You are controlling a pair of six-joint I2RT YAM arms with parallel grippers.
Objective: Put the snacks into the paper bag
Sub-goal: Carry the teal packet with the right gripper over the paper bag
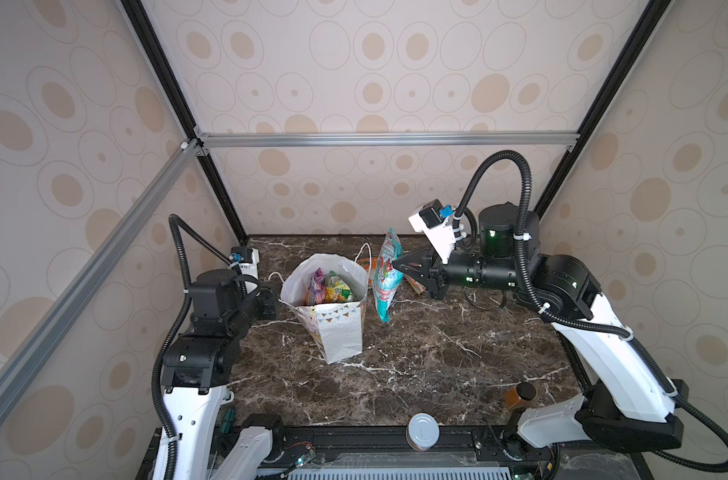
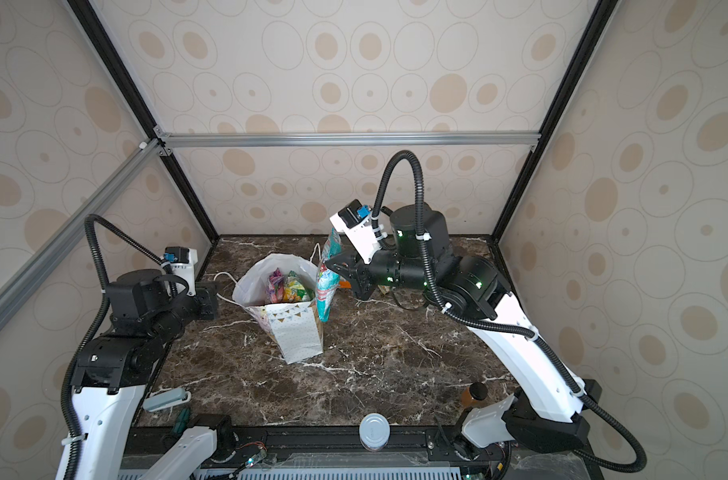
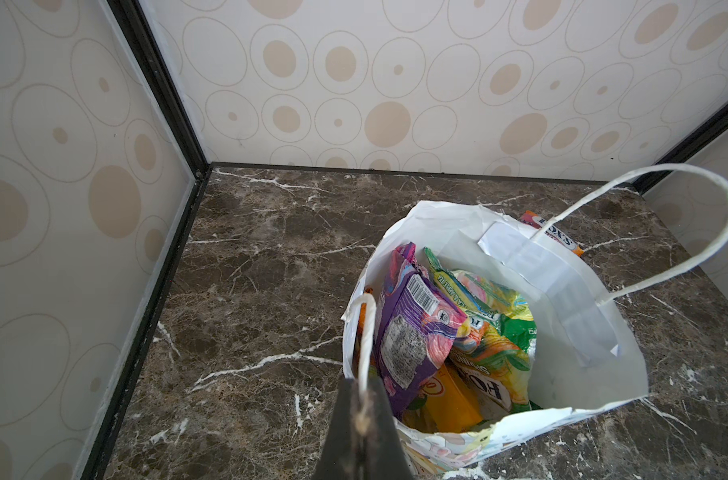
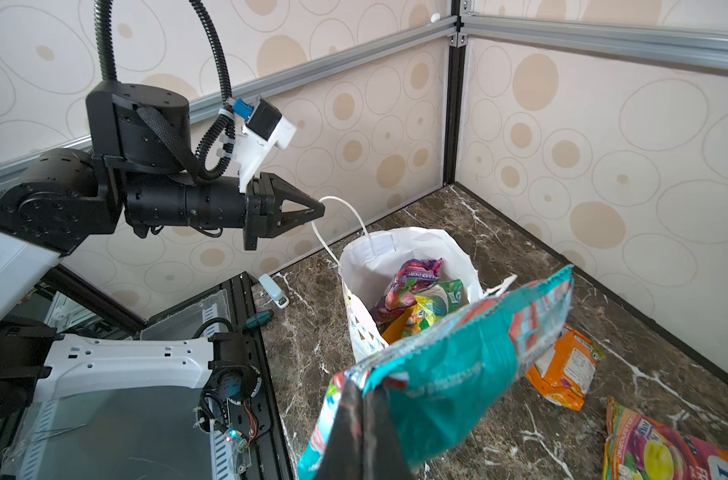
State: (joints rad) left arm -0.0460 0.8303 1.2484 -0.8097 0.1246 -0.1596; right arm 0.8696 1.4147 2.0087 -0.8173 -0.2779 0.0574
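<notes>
Beige oval-print walls (image 1: 374, 83) w/ aluminium frame (image 1: 387, 139) are enclosing dark marble counter (image 1: 437, 353). Paper bag (image 1: 337, 332) is standing mid-counter, holding several snacks incl. purple packet (image 3: 412, 332). Left gripper (image 4: 319, 209) is pinching bag's cord handle (image 3: 367, 332). Right gripper (image 1: 397, 264) is clamping teal packet (image 1: 387, 274) just beside rim. Orange packet (image 4: 566, 365) & pink-yellow packet (image 4: 665, 453) are lying on counter. Task judged well past halfway.

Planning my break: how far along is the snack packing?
Done: several packets, including a purple packet, sit in the paper bag. In hand: the right claw grips a teal packet beside the bag; the left claw pinches its cord handle. Left: an orange packet and a pink-and-yellow packet lie on the table.
</notes>
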